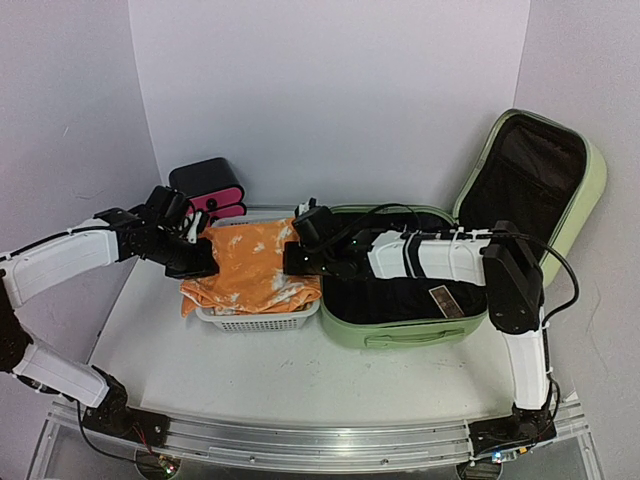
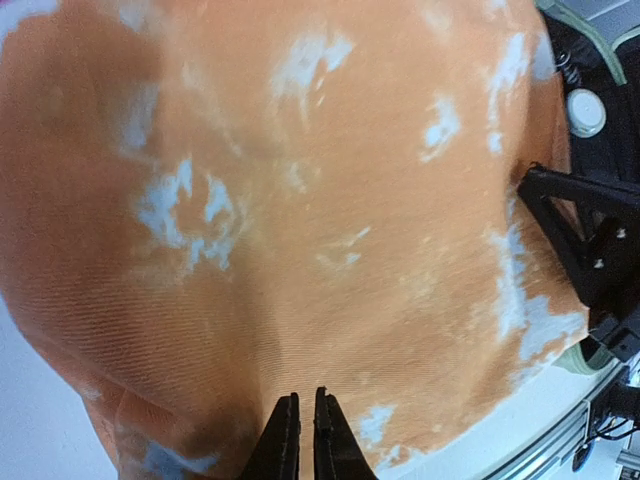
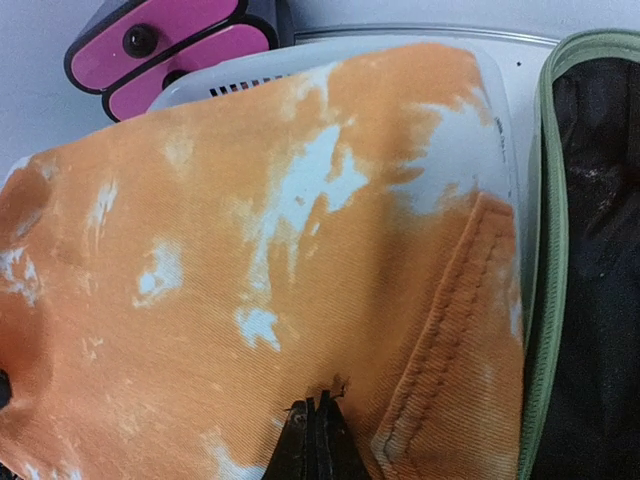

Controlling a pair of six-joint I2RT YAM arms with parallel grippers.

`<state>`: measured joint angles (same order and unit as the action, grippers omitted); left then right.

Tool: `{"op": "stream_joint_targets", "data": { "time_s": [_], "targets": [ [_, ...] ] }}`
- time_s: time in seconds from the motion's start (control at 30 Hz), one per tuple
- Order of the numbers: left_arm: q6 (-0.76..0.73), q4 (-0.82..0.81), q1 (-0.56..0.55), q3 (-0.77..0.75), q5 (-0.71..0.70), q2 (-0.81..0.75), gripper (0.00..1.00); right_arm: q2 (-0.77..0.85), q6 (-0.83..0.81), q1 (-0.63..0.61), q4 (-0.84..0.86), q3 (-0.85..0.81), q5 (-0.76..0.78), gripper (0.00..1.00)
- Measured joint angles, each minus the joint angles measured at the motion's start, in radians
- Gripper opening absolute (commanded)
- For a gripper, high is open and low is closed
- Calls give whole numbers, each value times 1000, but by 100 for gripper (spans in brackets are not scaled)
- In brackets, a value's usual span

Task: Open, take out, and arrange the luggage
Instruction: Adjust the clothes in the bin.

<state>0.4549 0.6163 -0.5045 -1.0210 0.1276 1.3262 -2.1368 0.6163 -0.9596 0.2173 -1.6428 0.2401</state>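
The luggage (image 1: 400, 335), a light-green hard-shell suitcase, lies open on the desk (image 1: 250, 370) toward 3 o'clock, its lid (image 1: 590, 190) upright and its black lining showing. At its 9 o'clock side, touching it, a white perforated basket (image 1: 260, 322) carries an orange tie-dyed garment (image 1: 255, 260) draped over its rim. The left gripper (image 1: 200, 262) meets the cloth's 9 o'clock edge, nearly clenched, with only a thin slit between the fingers. The right gripper (image 1: 290, 258) meets the 3 o'clock edge, clenched tight. I cannot tell whether either actually pinches fabric. A black drawer box with pink fronts (image 1: 208, 185) stands at the basket's 11 o'clock.
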Motion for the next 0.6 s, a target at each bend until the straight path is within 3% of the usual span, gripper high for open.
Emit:
{"op": "stream_joint_targets", "data": {
  "time_s": [0.23,0.43,0.6],
  "targets": [
    [-22,48,0,-182,-53,18,8,11,-50,6,-36,-80,46,0],
    [-39,65,1,-291,-131,138,2,-12,-74,22,-35,-185,101,0],
    [-37,64,16,-322,-186,269,0,-126,-74,58,-15,-307,91,0]
  ]
}}
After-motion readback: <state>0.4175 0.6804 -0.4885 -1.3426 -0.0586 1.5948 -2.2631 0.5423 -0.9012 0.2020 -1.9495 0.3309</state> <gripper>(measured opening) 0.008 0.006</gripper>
